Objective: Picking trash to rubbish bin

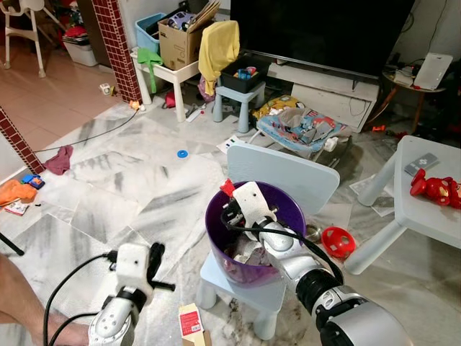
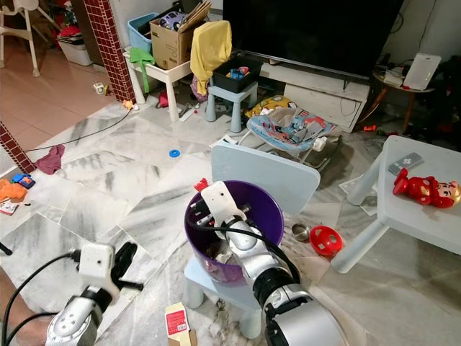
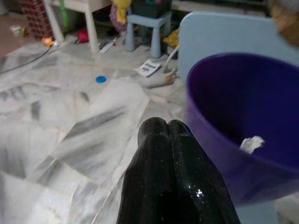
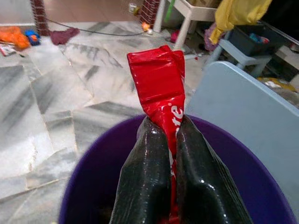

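Observation:
A purple bin (image 1: 292,209) stands on a small light-blue chair (image 1: 284,173), with crumpled trash (image 1: 248,254) inside it. My right gripper (image 1: 229,193) is at the bin's mouth, toward its far-left side, shut on a red wrapper (image 4: 159,84) that sticks up past the fingertips. My left gripper (image 3: 161,125) is low at the left of the bin, shut with nothing in it. A white scrap (image 3: 251,143) lies inside the bin in the left wrist view.
A red-and-tan carton (image 1: 191,322) lies on the marble floor by the chair's front leg. A red ring toy (image 1: 337,241) and a white table (image 1: 425,205) are to the right. A baby bouncer (image 1: 302,130), stools and boxes stand behind.

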You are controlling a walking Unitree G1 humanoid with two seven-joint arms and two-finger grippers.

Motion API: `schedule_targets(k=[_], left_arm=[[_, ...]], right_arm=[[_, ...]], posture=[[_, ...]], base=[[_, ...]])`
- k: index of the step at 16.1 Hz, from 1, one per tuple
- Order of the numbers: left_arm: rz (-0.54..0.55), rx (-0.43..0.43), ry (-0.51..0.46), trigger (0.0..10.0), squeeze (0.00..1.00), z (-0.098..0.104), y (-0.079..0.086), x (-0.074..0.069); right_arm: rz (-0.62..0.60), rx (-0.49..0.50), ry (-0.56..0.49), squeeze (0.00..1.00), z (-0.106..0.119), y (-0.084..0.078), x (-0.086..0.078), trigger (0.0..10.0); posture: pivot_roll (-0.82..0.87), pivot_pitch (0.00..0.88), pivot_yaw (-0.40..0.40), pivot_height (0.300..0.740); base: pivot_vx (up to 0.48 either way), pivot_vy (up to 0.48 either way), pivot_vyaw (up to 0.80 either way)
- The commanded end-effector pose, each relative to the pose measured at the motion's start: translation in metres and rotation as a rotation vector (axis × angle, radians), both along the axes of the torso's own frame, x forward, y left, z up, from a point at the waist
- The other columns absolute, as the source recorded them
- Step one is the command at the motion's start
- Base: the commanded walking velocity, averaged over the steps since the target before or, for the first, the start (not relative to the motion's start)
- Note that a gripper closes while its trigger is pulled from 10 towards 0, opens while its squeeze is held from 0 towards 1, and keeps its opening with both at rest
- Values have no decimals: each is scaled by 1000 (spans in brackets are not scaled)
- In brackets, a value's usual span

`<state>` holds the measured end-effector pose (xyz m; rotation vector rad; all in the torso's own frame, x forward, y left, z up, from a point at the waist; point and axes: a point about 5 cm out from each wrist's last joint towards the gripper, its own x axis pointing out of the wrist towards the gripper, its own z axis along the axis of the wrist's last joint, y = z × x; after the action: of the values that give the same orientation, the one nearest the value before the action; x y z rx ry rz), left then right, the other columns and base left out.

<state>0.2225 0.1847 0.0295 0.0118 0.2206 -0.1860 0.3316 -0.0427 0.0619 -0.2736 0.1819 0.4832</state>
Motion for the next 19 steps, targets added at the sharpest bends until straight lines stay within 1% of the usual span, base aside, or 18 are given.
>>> schedule_targets(k=[1,2,3,4,7,17,19], left_arm=[[-47,-39,-35,0,0,11,-11,7],[-74,-58,-48,0,0,15,-16,8],[-93,-59,-56,0,0,17,-19,9],[-106,-68,-63,0,0,20,-23,10],[-111,-70,-59,0,0,21,-23,12],[-112,-67,-40,0,0,20,-21,14],[-114,-63,-41,0,0,21,-20,15]], right_arm=[[-7,-24,-8,0,-1,-3,1,10000],[-7,-29,-4,0,-2,-3,0,10000],[-6,-16,4,788,-3,-3,-1,10000],[-4,-7,4,1000,-3,-2,-1,10000],[3,-11,-7,1000,-2,1,-1,10000],[-12,-5,-20,1000,1,-2,2,10000],[-13,8,-42,1000,6,-1,5,10000]], posture=[[190,60,-60,740],[190,61,-60,740],[191,60,-60,740],[190,59,-60,740],[187,57,-57,740],[189,50,-52,740],[179,50,-49,740]], base=[[0,0,0],[0,0,0],[0,0,0],[0,0,0],[0,0,0],[0,0,0],[0,0,0]])
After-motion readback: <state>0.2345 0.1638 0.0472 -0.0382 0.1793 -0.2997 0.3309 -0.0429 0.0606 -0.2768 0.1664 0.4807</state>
